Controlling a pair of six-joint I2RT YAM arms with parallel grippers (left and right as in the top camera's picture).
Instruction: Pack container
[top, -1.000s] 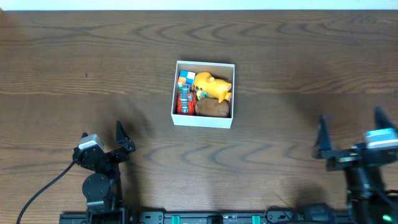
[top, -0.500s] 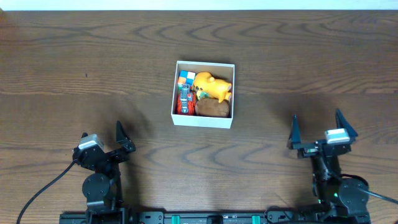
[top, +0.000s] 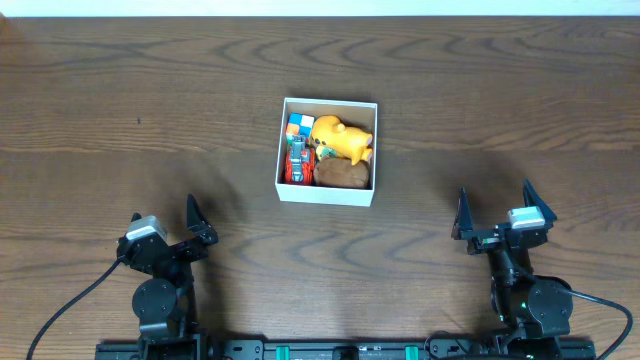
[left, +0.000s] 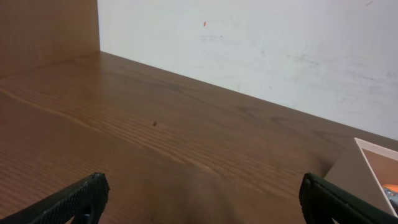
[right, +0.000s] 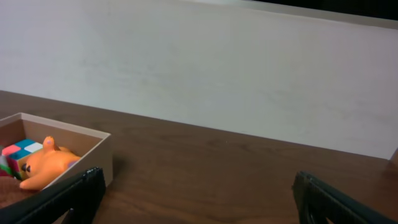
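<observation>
Packing looks done: container (top: 327, 195) holds toys (top: 340, 140); left gripper (top: 164, 212), right gripper (top: 495, 195) wide open, empty, near side; next likely idle.

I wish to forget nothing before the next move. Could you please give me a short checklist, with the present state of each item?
1. The left gripper is open and empty: ok.
2. The right gripper is open and empty: ok.
3. Both grippers are apart from the container: ok.
4. The yellow toy, cube, red car and brown toy lie inside the container: ok.
5. No toy is seen on the table outside the container: ok.
6. No toy stands above the rim: cannot tell.
</observation>
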